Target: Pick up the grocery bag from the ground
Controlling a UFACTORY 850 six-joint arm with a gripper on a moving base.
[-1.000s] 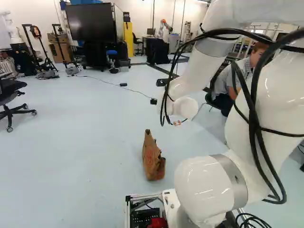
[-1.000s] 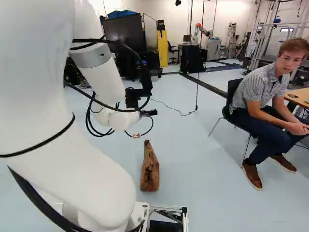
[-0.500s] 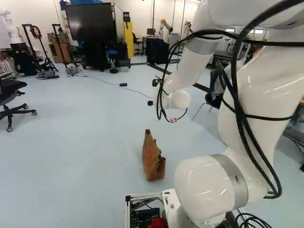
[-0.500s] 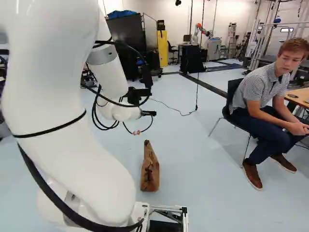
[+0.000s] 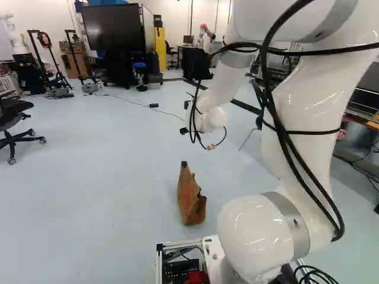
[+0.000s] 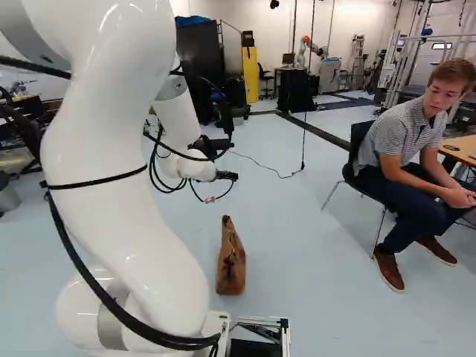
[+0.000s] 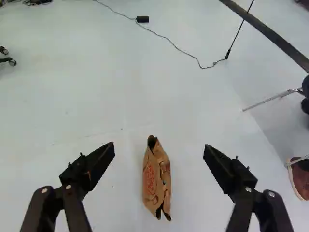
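Pincer (image 6: 228, 176) open, fingers spread wide, apart from the paper bag (image 6: 231, 266), which stands on the floor (image 6: 312, 245) and shows between them in wrist view, cable (image 7: 175, 47) beyond bag, chair (image 6: 360, 138) right of it in right base view.

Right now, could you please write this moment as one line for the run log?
gripper: open, empty, raised above the floor | bag: standing on the floor, ahead of the gripper | pickup: not yet done
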